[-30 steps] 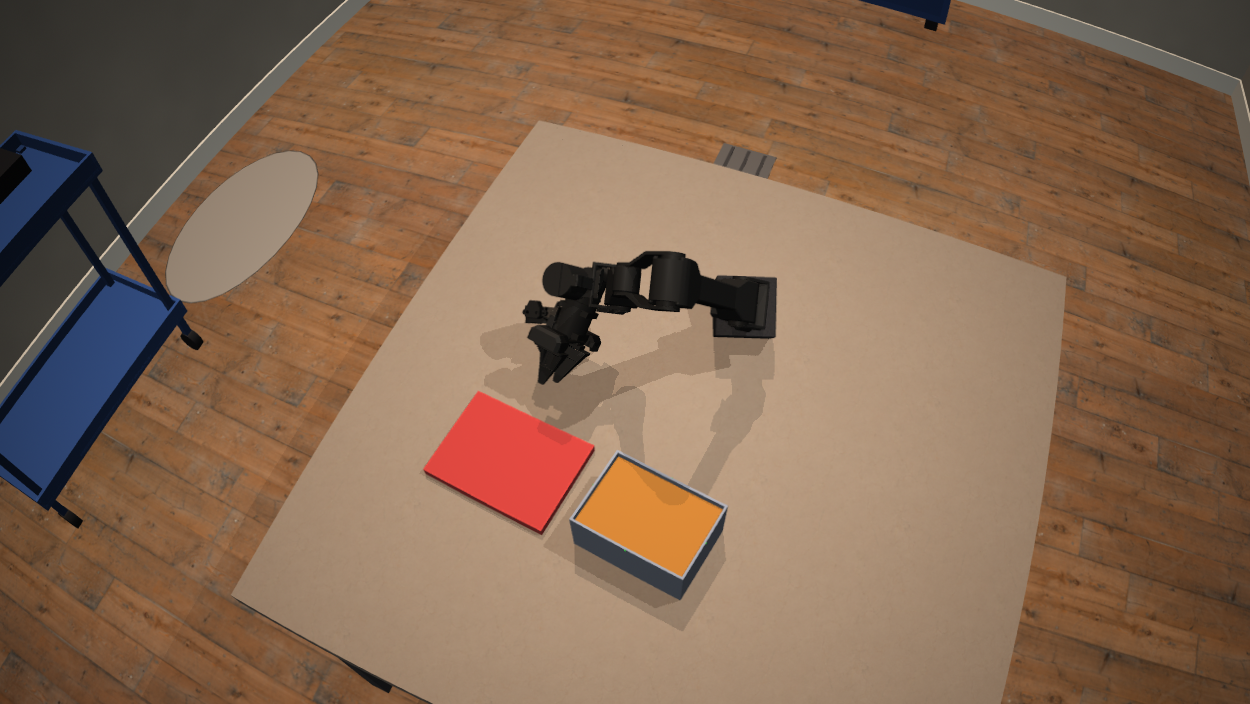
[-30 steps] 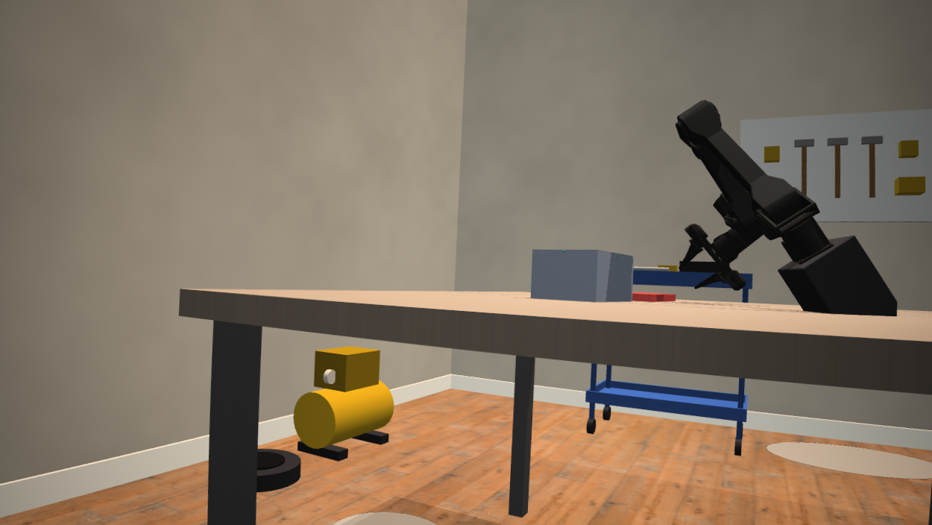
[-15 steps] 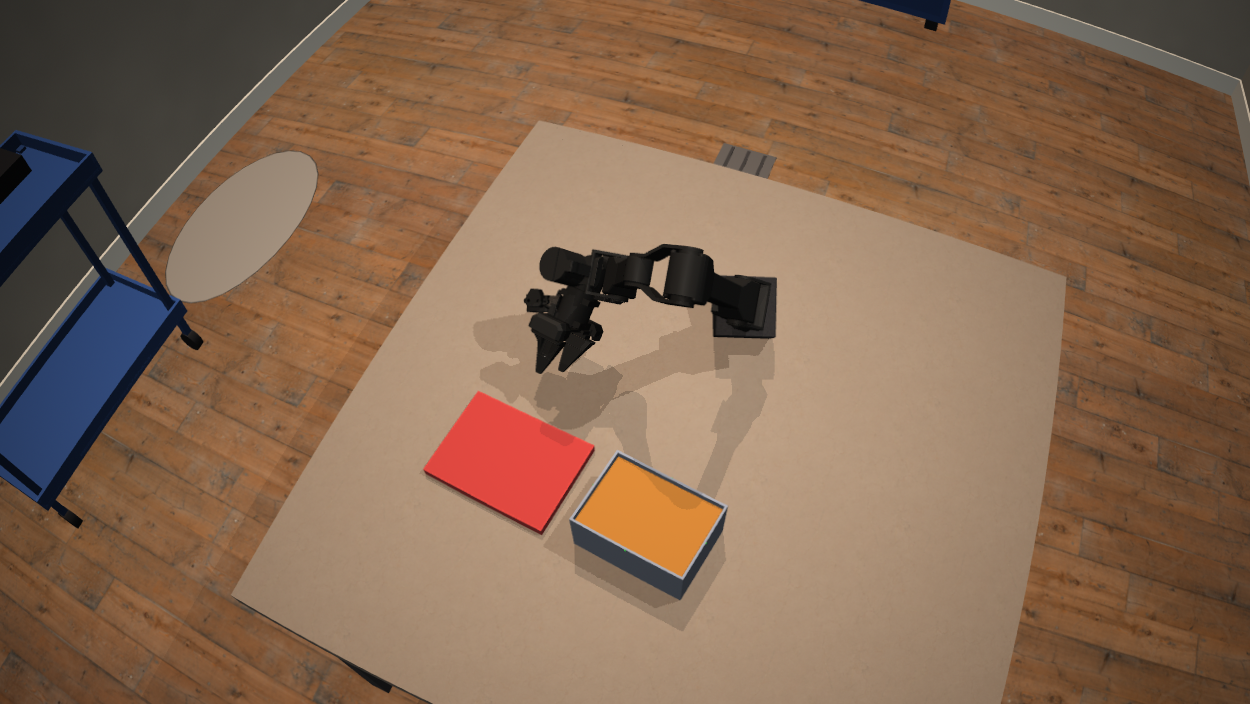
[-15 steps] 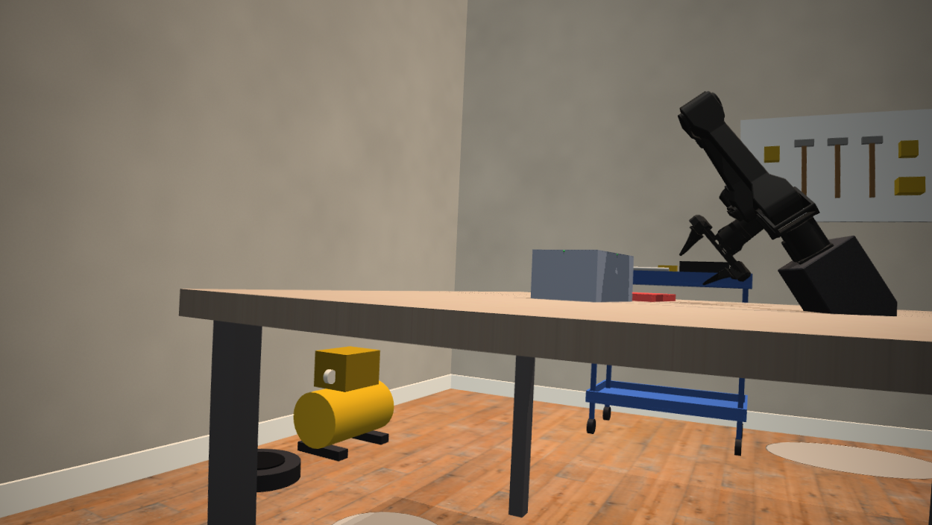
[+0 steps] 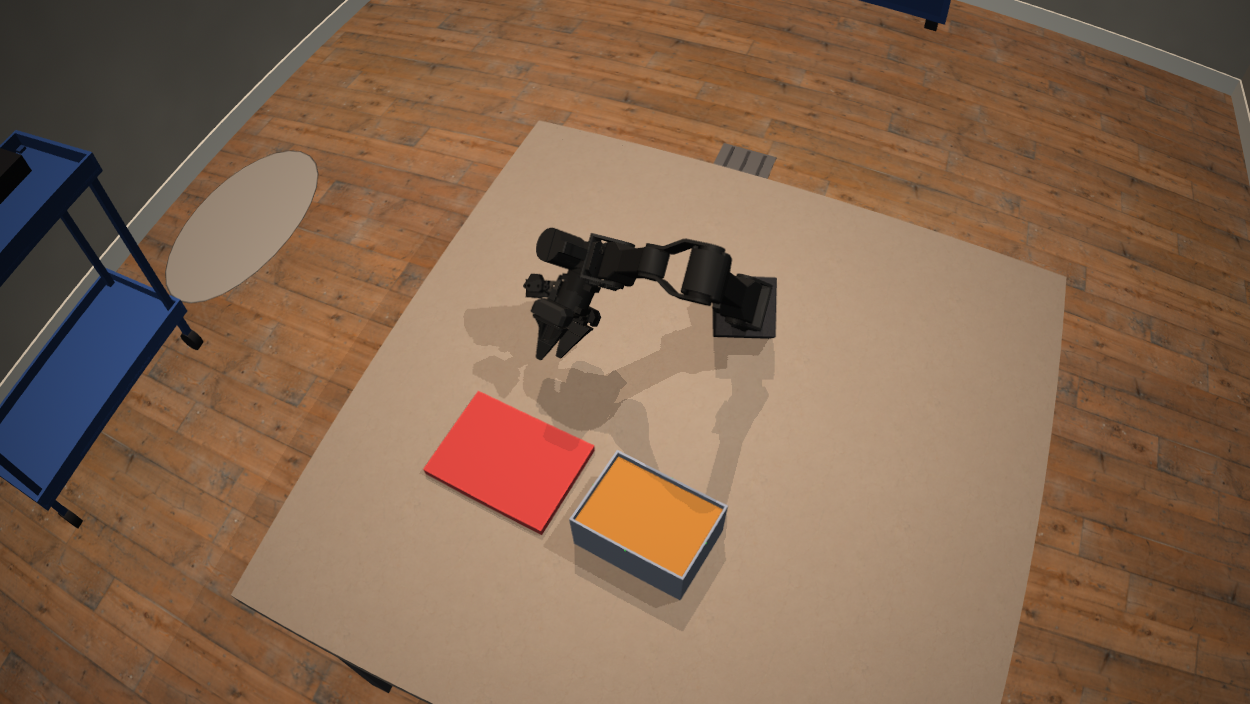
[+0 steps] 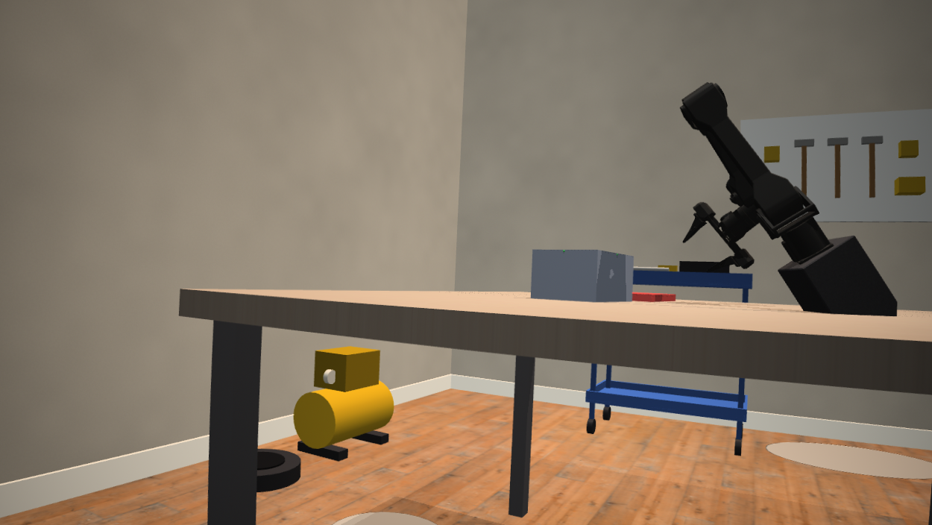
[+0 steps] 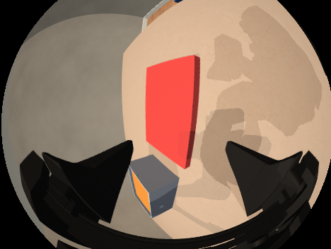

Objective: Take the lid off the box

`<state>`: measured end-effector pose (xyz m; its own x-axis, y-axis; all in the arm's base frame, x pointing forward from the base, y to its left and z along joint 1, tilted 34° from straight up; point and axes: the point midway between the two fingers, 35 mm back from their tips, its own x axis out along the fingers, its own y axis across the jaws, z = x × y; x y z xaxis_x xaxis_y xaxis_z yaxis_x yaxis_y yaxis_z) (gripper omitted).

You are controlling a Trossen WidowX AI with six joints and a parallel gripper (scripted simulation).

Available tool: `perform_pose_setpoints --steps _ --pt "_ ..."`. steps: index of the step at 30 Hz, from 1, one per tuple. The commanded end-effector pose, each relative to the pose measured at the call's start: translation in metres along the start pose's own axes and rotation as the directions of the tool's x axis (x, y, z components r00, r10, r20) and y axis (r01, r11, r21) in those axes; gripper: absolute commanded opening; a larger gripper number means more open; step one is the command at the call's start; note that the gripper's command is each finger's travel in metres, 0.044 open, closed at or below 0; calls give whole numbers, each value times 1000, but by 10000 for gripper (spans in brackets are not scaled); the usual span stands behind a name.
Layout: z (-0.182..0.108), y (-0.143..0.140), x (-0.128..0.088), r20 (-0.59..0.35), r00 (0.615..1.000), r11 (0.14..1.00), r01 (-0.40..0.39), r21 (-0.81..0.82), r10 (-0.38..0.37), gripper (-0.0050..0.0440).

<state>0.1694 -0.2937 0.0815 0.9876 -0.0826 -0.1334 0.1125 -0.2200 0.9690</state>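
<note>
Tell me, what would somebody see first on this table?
The bright red lid lies flat on the table, with the open box and its orange inside right beside it, a small gap between them. Behind them the black claw hangs open in the air, holding nothing.
</note>
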Motion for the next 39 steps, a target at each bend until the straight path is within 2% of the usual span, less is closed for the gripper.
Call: perform_pose_setpoints --steps 1,11,18,39 --pt "2 6 -4 -7 1000 999 3 -32 -3 440" --pt "21 34 -21 23 999 953 -17 -303 25 440" --pt "20 31 -21 21 1000 962 -14 -274 21 440" --pt "5 17 -26 -5 1000 999 10 -30 -10 440"
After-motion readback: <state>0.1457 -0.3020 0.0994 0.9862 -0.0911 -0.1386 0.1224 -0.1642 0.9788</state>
